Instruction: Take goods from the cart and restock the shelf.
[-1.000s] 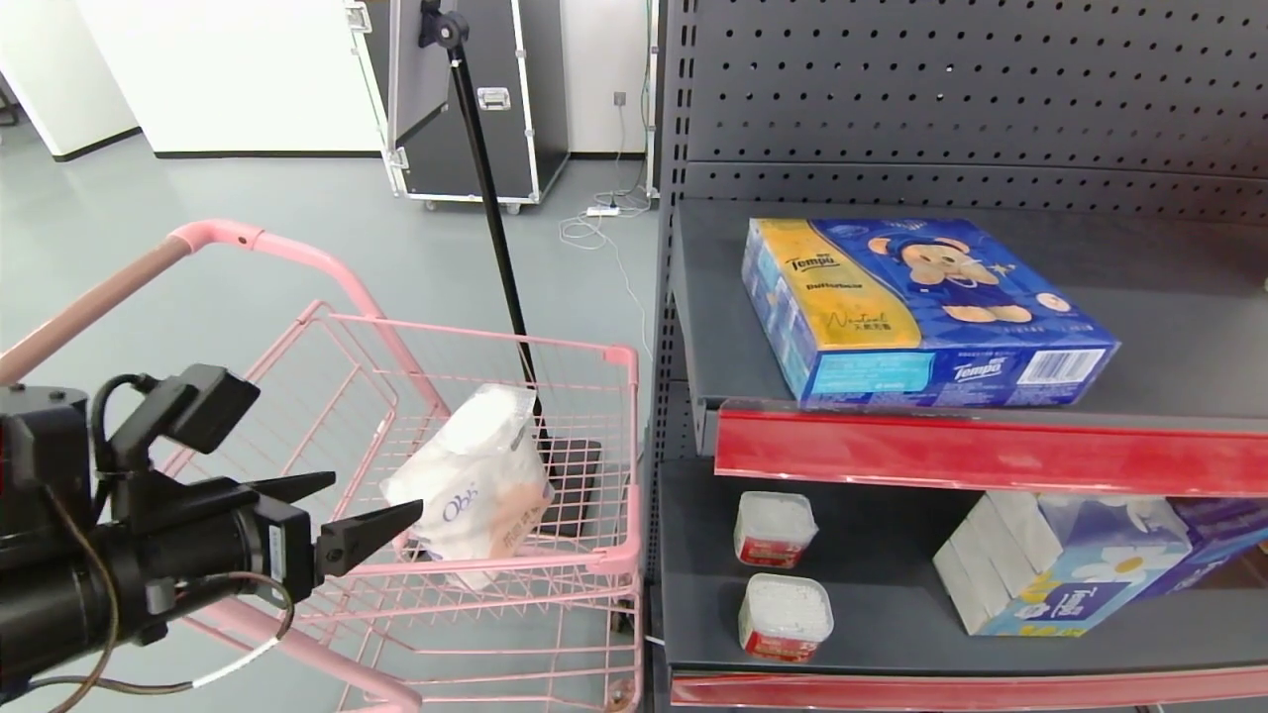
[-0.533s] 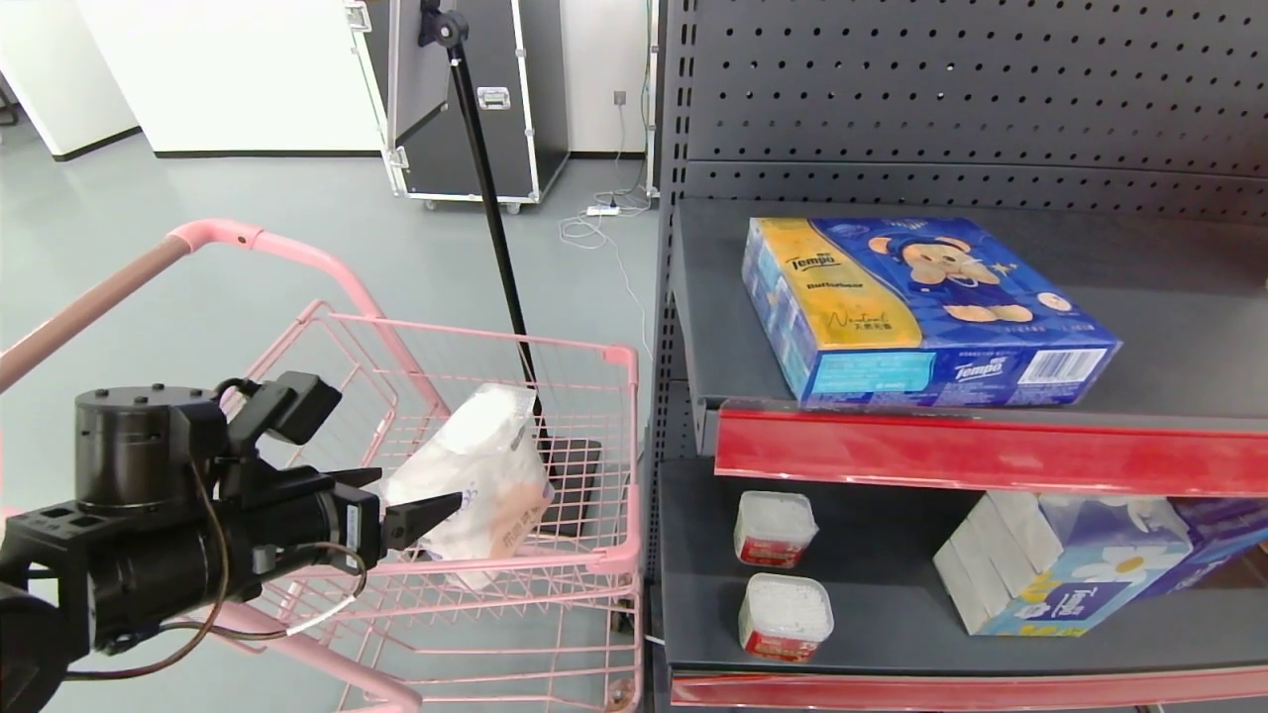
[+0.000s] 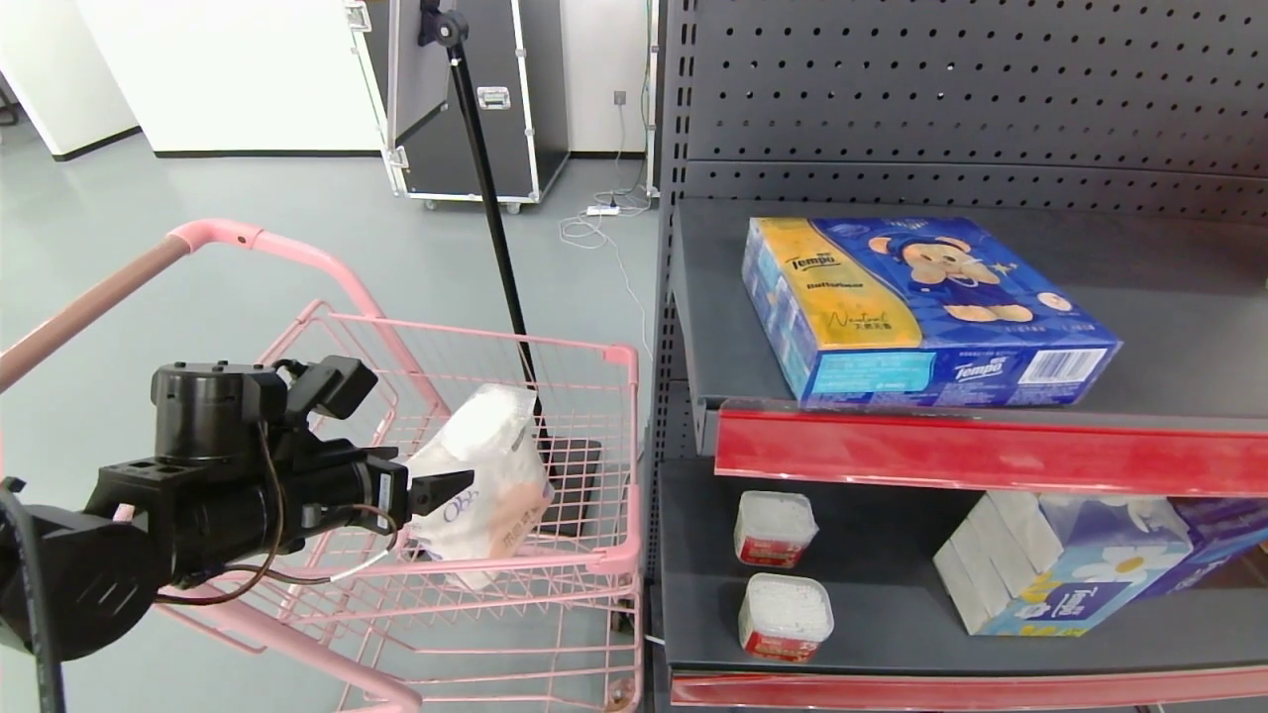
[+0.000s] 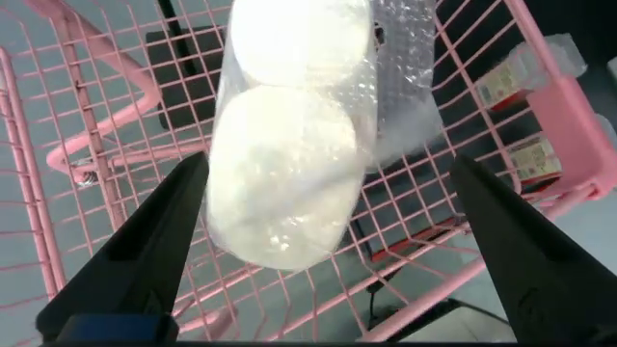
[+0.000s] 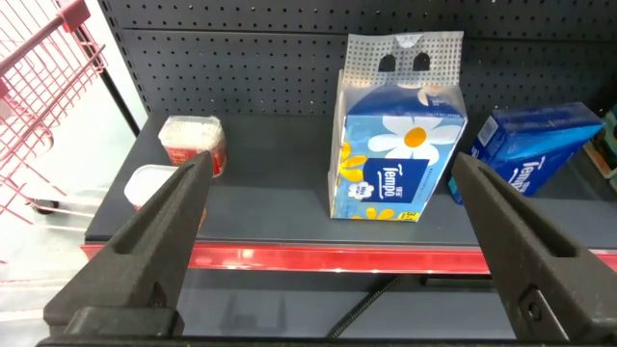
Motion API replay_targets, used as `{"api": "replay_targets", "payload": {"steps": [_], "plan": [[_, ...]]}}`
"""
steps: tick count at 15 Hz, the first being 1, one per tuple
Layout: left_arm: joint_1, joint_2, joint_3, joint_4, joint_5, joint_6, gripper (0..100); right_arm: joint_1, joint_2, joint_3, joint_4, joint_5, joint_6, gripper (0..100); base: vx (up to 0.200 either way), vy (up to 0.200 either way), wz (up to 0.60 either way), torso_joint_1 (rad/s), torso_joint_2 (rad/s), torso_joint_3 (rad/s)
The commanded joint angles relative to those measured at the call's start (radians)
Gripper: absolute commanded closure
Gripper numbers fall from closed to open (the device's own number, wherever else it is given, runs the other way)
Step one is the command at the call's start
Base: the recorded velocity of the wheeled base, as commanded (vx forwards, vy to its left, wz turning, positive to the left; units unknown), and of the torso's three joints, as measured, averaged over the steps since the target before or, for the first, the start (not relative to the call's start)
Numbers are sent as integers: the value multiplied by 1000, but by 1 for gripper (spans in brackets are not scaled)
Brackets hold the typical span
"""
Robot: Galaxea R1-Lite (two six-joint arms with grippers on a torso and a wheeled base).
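A white plastic-wrapped paper pack leans inside the pink wire cart. My left gripper is open at the cart's near side, its tips just short of the pack. In the left wrist view the pack lies between and beyond the spread fingers. My right gripper is open and empty, facing the lower shelf, where a blue tissue pack stands. The upper shelf carries a flat blue tissue box.
Two small white tubs and a blue tissue pack stand on the lower shelf. A black stand pole rises behind the cart. A black flight case and a floor cable lie farther back.
My left arm has swung forward and down toward the cart, bringing its open gripper close to the white pack. The pack and the shelf goods have stayed put.
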Motion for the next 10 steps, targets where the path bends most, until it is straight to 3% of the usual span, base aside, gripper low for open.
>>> {"api": "replay_targets", "payload": {"steps": [1, 3, 8, 10], "plan": [[1, 29, -18, -1, 1, 7, 0, 0, 0, 0, 0, 0, 0, 0, 0, 0, 0, 0, 0, 0], [12, 20, -18, -1, 1, 48, 0, 0, 0, 0, 0, 1, 0, 0, 0, 0, 0, 0, 0, 0], [17, -66, -13, 32, 0, 64, 0, 1, 0, 0, 0, 4, -2, 0, 0, 0, 0, 0, 0, 0], [26, -90, -15, 66, 0, 123, 0, 1, 0, 0, 0, 4, -2, 0, 0, 0, 0, 0, 0, 0]]}}
